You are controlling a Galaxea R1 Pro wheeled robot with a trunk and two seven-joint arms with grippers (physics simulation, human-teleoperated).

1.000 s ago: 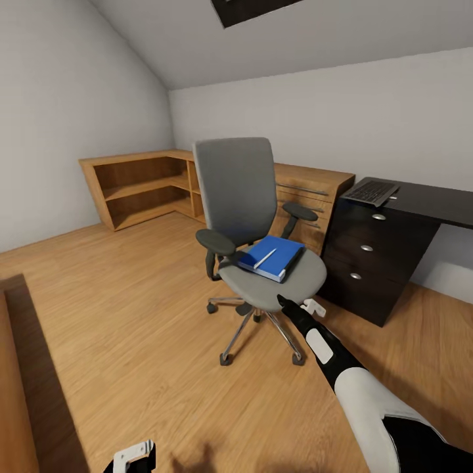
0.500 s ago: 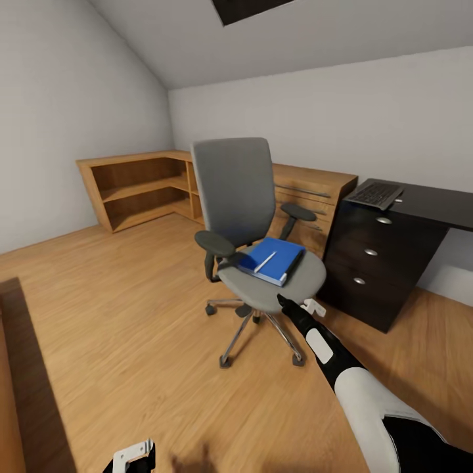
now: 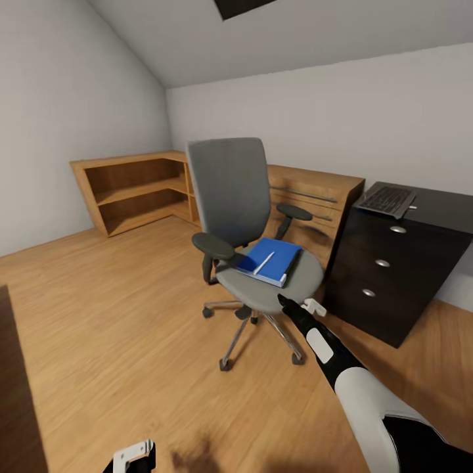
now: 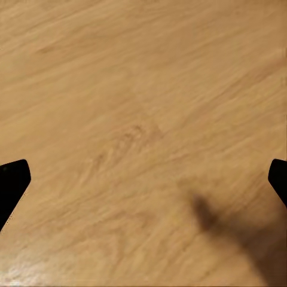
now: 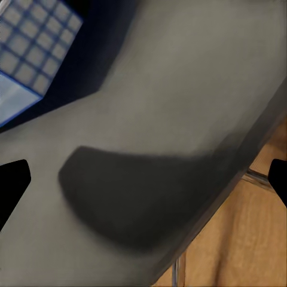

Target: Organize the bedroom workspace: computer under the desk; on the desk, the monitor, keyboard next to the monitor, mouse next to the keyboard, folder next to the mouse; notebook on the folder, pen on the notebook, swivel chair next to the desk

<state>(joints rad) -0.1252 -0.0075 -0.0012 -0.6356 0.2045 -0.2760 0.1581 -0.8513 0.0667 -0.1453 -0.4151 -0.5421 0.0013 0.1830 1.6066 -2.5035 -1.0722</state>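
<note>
Folder, flat and bright blue (image 3: 272,260), lies on the grey-upholstered swivel chair (image 3: 249,230) in the attic bedroom, a thin white pen (image 3: 265,262) resting across its top. Nearest the camera, the robot's left gripper (image 3: 135,455) hangs low over the light wood floor (image 3: 131,328), its black fingertips (image 4: 12,182) spread wide apart in the left wrist view with bare boards between them. The right arm reaches forward, its right gripper (image 3: 295,305) at the front edge of the chair's grey seat, close to the folder's near corner; in the right wrist view its fingertips (image 5: 13,179) stand wide apart, holding nothing, with the seat cushion just ahead and a corner of the folder (image 5: 33,51) beyond. To the right of the chair stands the black-topped desk (image 3: 433,203) with dark drawers and round silver knobs, and a flat dark keyboard (image 3: 387,198) lies on its near end. Behind the chair, a light wood cabinet with open shelves (image 3: 138,190) runs along the sloped grey-white walls.
</note>
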